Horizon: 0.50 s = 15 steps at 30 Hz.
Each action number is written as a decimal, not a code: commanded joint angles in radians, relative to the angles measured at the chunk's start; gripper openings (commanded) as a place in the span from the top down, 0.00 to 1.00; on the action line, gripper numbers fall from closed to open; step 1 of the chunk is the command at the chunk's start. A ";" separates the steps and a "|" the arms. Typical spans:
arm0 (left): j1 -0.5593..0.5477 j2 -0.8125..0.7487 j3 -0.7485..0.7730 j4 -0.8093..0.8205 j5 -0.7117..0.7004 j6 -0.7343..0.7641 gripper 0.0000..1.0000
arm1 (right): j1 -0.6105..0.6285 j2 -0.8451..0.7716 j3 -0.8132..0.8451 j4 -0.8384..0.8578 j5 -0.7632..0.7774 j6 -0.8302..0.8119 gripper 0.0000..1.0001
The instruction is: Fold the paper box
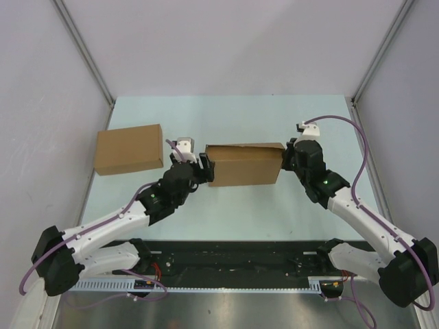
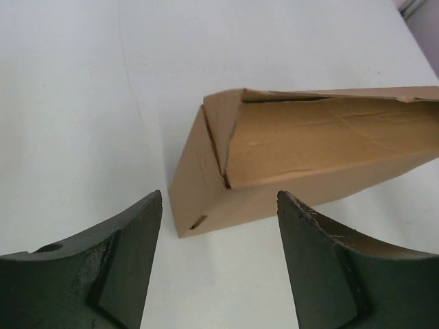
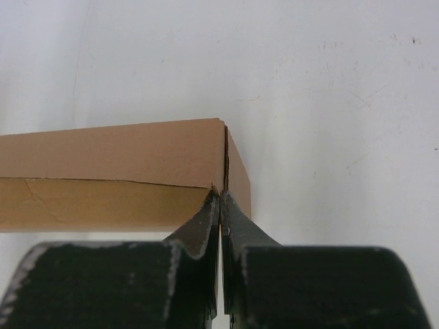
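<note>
The paper box (image 1: 243,164) lies in the middle of the table as a shallow brown box, its lid edge slightly raised along the far side. In the left wrist view the paper box (image 2: 309,144) shows its left end with a tucked flap and a small slit. My left gripper (image 1: 204,168) is open just off that end, and its fingers (image 2: 130,253) hold nothing. My right gripper (image 1: 287,159) is shut, and its tips (image 3: 221,193) press against the seam at the right end corner of the paper box (image 3: 116,154).
A second plain brown cardboard box (image 1: 129,149) stands at the left of the pale table (image 1: 226,212), close to the left wall. Metal frame posts rise at both back corners. A black rail (image 1: 226,264) runs along the near edge between the arm bases.
</note>
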<state>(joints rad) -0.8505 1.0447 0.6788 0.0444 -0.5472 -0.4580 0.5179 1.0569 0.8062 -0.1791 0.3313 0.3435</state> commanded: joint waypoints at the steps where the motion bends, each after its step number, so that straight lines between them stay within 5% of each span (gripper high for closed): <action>1: 0.004 -0.058 0.030 0.060 0.061 0.022 0.27 | 0.004 0.022 0.017 -0.105 0.017 0.018 1.00; 9: 0.039 -0.110 0.007 0.072 -0.010 0.038 0.27 | 0.017 0.034 0.036 -0.106 0.023 0.019 1.00; 15: 0.146 -0.127 -0.034 0.123 0.152 0.056 0.33 | 0.031 0.038 0.039 -0.114 0.034 0.022 1.00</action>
<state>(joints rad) -0.7689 0.9466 0.6724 0.1028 -0.5087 -0.4393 0.5388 1.0752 0.8310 -0.2047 0.3431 0.3477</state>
